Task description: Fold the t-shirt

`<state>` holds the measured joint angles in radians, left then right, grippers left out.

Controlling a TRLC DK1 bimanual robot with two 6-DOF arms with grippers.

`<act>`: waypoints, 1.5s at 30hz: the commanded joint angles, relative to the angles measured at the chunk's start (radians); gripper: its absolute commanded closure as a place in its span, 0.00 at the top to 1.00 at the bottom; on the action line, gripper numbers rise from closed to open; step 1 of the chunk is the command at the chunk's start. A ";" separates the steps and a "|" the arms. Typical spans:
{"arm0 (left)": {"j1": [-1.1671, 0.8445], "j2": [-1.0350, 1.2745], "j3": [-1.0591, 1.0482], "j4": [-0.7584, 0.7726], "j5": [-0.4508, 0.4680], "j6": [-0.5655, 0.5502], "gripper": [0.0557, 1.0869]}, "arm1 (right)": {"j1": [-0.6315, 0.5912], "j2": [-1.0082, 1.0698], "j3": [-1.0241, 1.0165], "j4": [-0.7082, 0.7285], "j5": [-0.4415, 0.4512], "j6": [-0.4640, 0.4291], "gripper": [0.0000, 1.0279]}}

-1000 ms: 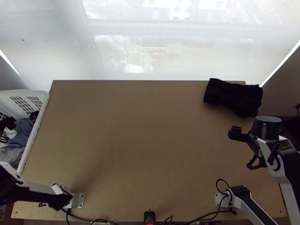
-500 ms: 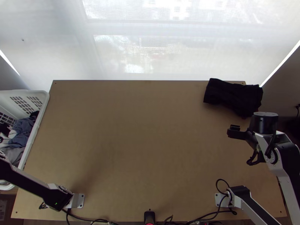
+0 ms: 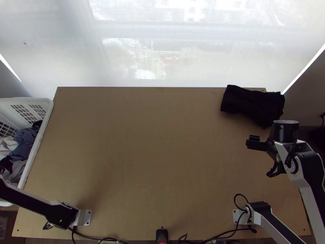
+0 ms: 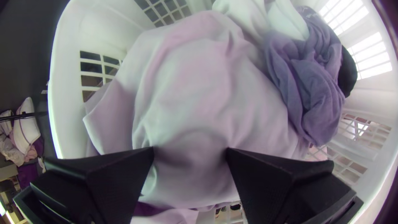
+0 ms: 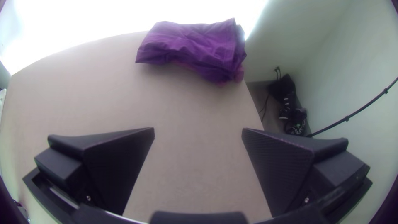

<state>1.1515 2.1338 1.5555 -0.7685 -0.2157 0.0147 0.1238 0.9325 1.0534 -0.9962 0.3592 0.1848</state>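
- L gripper (image 3: 5, 164): over basket (image 3: 42, 134), fingers wide apart, light cloth (image 4: 207, 91) below & between in wrist view; can't tell if touching.
- Light cloth: in basket, bunched, beside blue-purple cloth (image 3: 25, 142).
- R gripper (image 3: 253, 142): above table (image 3: 154, 162), R side, fingers wide, nothing btwn.
- Dark cloth (image 3: 252, 103): folded pile, far R corner of table, partly past R edge.
- Can't tell which cloth = tee.
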 commanded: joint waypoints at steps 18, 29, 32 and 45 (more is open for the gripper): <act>0.034 -0.485 -0.074 0.078 0.119 0.033 0.04 | 0.042 -0.003 -0.033 0.007 0.000 -0.044 0.95; 0.007 -0.787 0.112 0.110 0.142 -0.059 0.04 | 0.068 -0.054 -0.030 0.005 -0.002 -0.051 0.95; -0.013 -0.842 0.126 0.158 0.144 -0.061 0.04 | 0.073 -0.073 -0.036 -0.001 -0.002 -0.053 0.95; -0.455 -1.078 0.057 0.331 0.167 0.041 0.04 | 0.086 -0.166 -0.052 -0.045 0.000 -0.062 0.95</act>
<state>0.9539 1.1778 1.6676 -0.5159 -0.0662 -0.0158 0.2058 0.8112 1.0008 -1.0203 0.3565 0.1287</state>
